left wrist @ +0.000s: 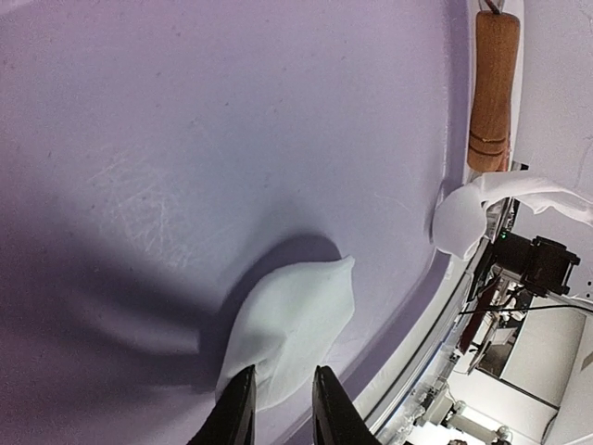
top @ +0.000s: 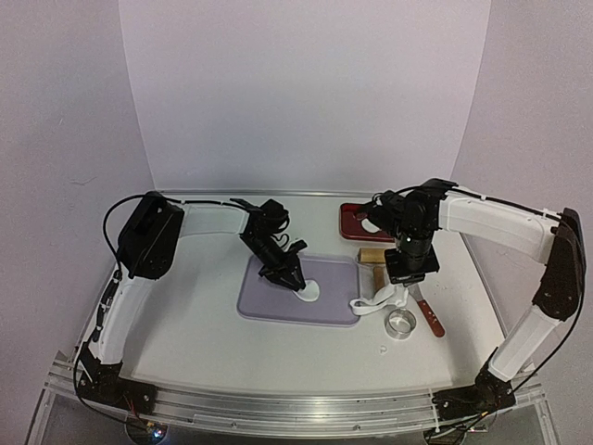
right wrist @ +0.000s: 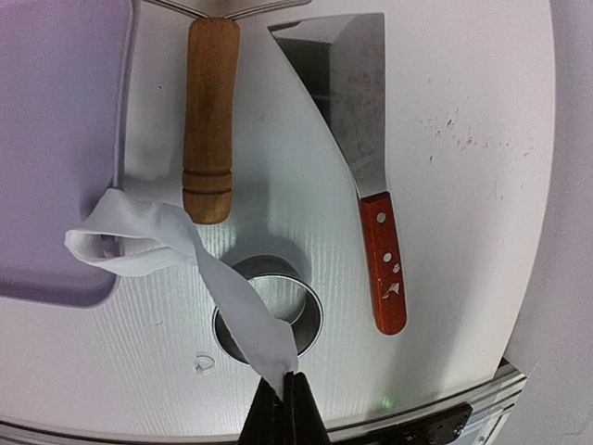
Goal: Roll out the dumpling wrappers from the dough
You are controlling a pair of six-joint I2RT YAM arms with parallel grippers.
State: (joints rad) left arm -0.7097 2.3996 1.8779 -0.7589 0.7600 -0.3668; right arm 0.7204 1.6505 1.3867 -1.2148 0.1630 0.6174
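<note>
The white bench (top: 185,352) carries a lavender plastic mat (top: 269,306) between the arms. A ragged white dough strip (right wrist: 139,243) is clamped in the fully closed right claw (right wrist: 285,394). In the right wrist view its long axis is drawn toward 10 o'clock, across the metal ring cutter (right wrist: 318,320) to the mat's rim. A small round white dough wrapper (top: 311,293) lies at the fingertips of the partly open left claw (top: 291,276). It lies on the mat toward 4 o'clock in the top view, nearer the left arm.
</note>
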